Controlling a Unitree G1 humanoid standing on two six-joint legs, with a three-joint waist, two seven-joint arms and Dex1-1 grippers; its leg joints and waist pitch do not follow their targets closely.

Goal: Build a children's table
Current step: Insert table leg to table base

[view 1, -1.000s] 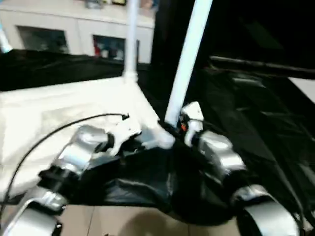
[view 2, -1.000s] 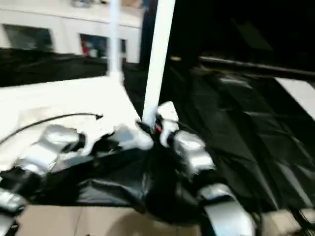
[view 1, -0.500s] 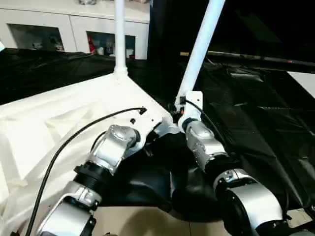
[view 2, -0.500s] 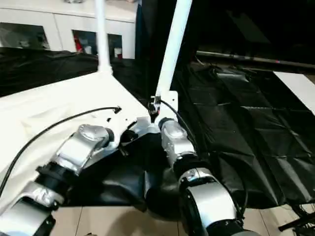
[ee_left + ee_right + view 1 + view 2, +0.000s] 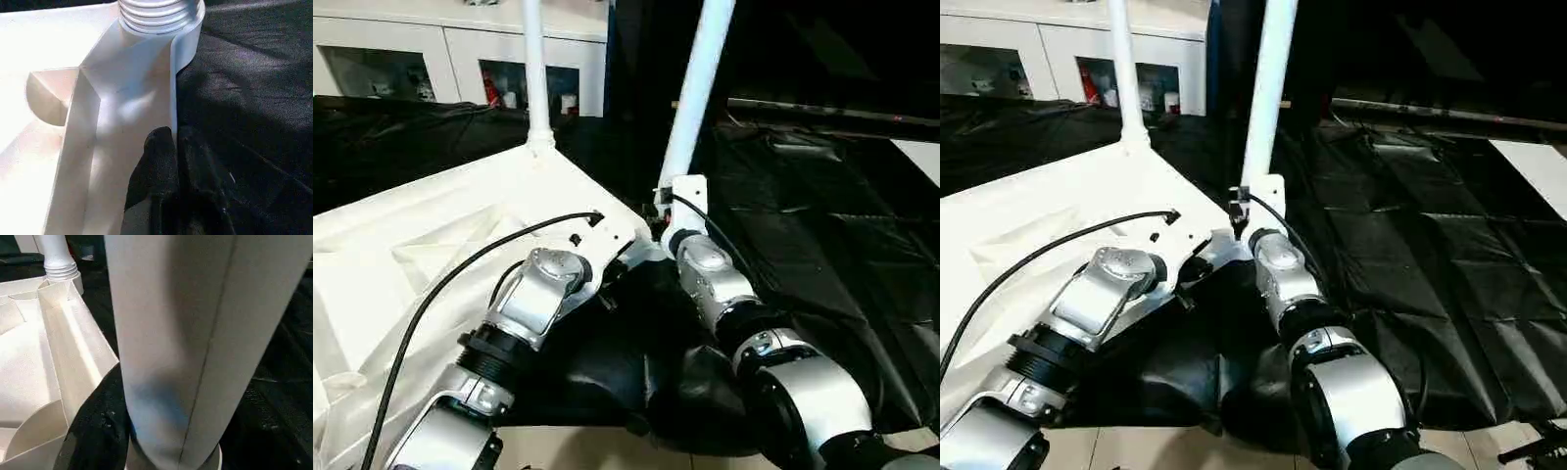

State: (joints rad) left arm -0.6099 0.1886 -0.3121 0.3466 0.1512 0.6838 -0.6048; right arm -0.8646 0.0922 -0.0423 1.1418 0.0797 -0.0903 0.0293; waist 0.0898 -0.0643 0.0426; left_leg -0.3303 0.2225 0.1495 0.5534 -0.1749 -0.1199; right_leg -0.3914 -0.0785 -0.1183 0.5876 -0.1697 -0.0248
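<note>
Black sheet (image 5: 822,225) same; near leg (image 5: 697,93) now steeper.

Under my forearms spreads a crinkled black sheet (image 5: 822,245), covering the worktop out to its near edge, where pale floor tiles (image 5: 578,448) show below. Directly on the sheet lies the white tabletop (image 5: 421,255), ribbed underside up, its near corner just beside a bunched fold of the sheet (image 5: 1185,362).

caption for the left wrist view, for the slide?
Shut left gripper pressed against the upturned tabletop's corner rim, below a threaded leg base.
</note>
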